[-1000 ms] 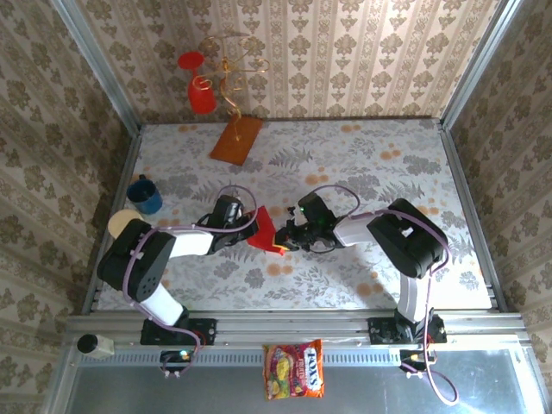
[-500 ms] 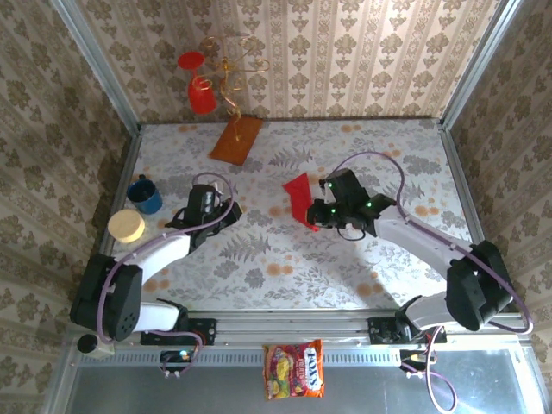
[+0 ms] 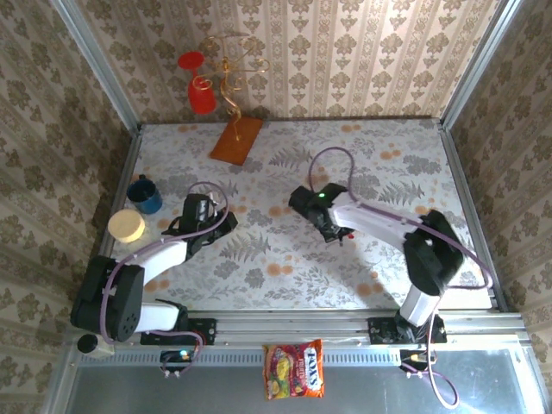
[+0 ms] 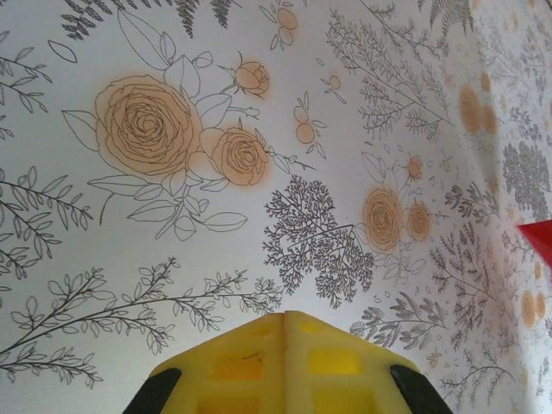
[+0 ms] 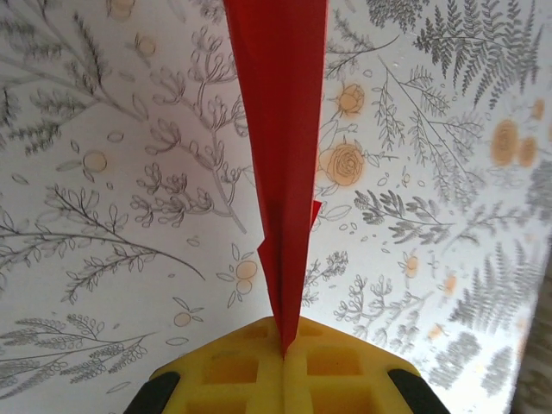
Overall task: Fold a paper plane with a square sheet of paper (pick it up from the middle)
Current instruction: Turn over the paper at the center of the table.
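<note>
The square sheet of paper now appears folded into a slim red paper plane. It sticks out edge-on from the yellow fingertips of my right gripper, which is shut on its narrow end above the floral table. From above, my right gripper is near the table's middle with the plane mostly hidden under it. My left gripper hovers to the left, apart from it. Its yellow fingers are pressed together on nothing. A red corner of the plane shows at the right edge of the left wrist view.
An orange-brown board lies at the back, with a gold stand holding a red goblet behind it. A blue cup and a yellow round lid sit at the left edge. A candy bag lies in front of the table.
A second ago both grippers met at the red paper near the front middle. The left gripper let go and pulled back left. The right carried the plane away and turned it edge-on.
</note>
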